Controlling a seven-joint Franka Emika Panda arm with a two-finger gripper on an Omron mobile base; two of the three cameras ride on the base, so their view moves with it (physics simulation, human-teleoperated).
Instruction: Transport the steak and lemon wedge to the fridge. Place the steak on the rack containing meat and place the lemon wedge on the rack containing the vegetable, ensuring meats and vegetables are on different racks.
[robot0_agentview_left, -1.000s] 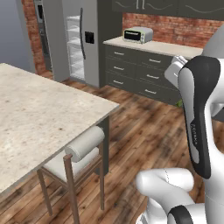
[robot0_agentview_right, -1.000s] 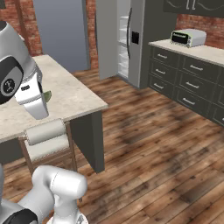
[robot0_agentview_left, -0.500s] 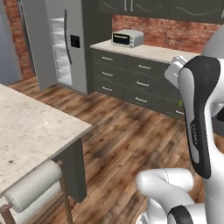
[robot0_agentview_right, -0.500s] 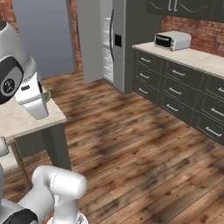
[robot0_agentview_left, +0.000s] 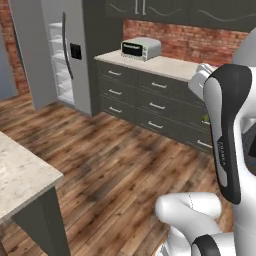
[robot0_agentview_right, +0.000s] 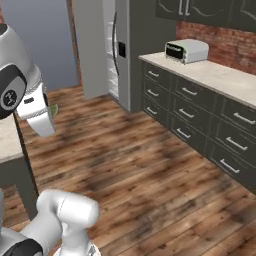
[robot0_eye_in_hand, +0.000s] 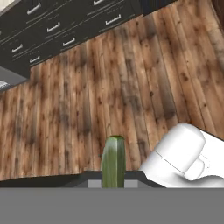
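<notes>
lemon wedge (robot0_eye_in_hand: 113, 161) is what i see pinched in the jaws through the hand view, a thin green sliver standing up from the bottom edge, with the jaws pressed nearly together around it. behind it lies wooden floor (robot0_eye_in_hand: 109, 87) and, toward the top left of that view, a run of dark drawer fronts (robot0_eye_in_hand: 57, 26).

from the right base view i catch a small green bit of the wedge (robot0_agentview_right: 53, 108) poking out beside the white hand, which hangs over the floor just off the corner of the island surface (robot0_agentview_right: 7, 142).

the fridge (robot0_agentview_left: 62, 55) stands at the far left in the left base view, its door open, with a black dispenser panel and white shelves (robot0_agentview_left: 56, 60) showing in the gap. what sits on those shelves is too small for me to tell. in the right base view the fridge (robot0_agentview_right: 107, 50) is at the back, left of the long counter surface (robot0_agentview_right: 210, 75), which carries a toaster oven (robot0_agentview_right: 186, 50) against the brick wall. the fridge is well apart from the wedge.
</notes>
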